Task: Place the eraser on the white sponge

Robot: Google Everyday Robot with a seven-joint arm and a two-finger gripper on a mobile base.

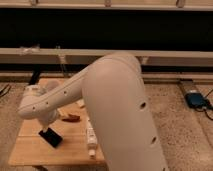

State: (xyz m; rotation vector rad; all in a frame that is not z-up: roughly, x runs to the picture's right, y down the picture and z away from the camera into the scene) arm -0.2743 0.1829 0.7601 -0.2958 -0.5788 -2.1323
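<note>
Wooden table [27, 150]: eraser [50, 137] lies just beneath gripper [46, 125].

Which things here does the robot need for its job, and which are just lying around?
For the job: eraser; white sponge, mostly hidden behind the arm; gripper, low just above the eraser.
Just lying about: reddish-brown oblong thing; long white tube; blue object on the floor.
</note>
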